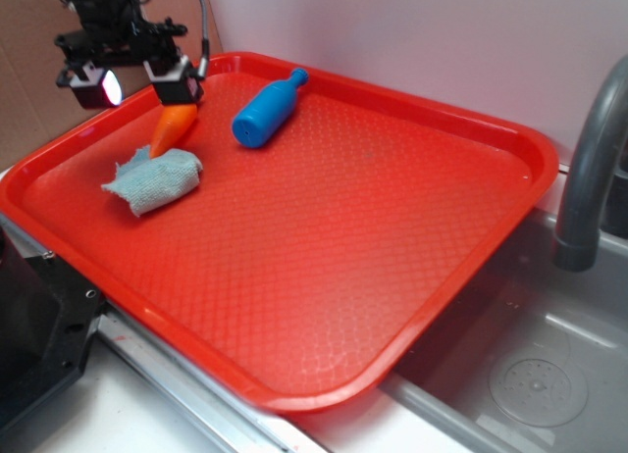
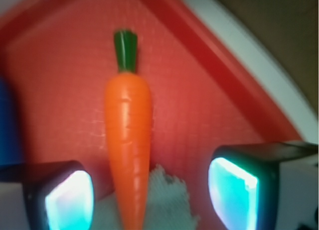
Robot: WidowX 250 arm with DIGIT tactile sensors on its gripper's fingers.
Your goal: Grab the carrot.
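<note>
The gripper (image 1: pixel 175 92) hangs over the far left corner of the red tray (image 1: pixel 412 306), pointed down at the carrot (image 2: pixel 128 140), which lies on the tray floor with its narrow tip resting on a pale cloth (image 1: pixel 155 178) and its green stub toward the tray's corner. In the wrist view the two fingers (image 2: pixel 234 192) stand wide apart on either side of the carrot, touching nothing and holding nothing. A blue bottle (image 1: pixel 267 110) lies just beside the carrot.

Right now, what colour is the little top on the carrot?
Dark green, on the orange carrot. The wrist view shows it best.
</note>
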